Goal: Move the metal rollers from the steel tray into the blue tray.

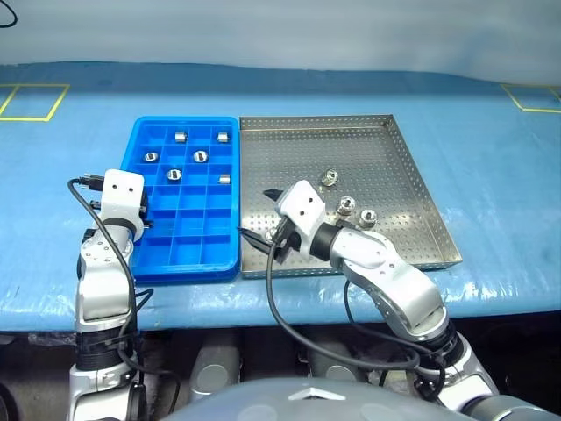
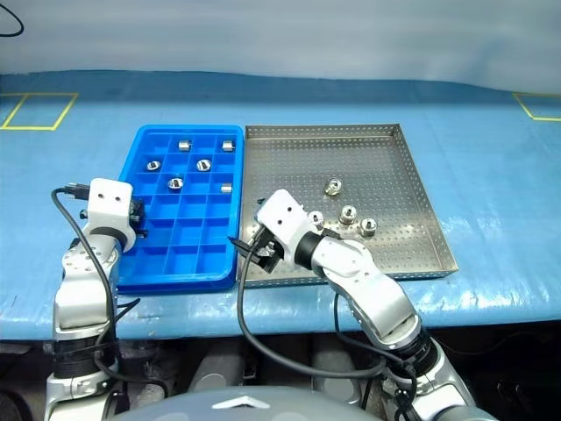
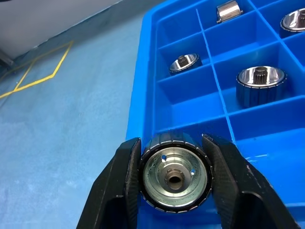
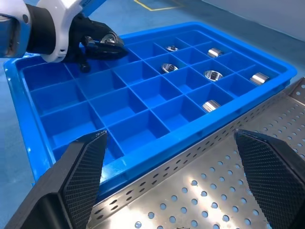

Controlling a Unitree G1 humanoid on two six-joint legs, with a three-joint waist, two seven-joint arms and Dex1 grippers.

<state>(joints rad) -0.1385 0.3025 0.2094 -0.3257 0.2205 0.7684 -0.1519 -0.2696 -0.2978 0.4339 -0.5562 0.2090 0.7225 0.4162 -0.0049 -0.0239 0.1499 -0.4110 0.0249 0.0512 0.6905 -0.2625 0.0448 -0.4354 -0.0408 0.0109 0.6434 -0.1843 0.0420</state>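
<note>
Blue-clothed table; left hand (image 3: pixel 175 179) pinches shiny holed roller (image 3: pixel 175 177).

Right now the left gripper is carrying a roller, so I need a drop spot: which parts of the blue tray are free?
The blue tray has its near rows bare, from the front rim back to the roller by the steel tray. The far rows are crowded with six metal rollers. The left gripper grips its roller over the left edge.

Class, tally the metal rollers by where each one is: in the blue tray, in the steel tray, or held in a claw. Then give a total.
Rollers in the blue tray: 6
Rollers in the steel tray: 5 (one partly behind the right arm)
Roller held in the left claw: 1
Total: 12
</note>
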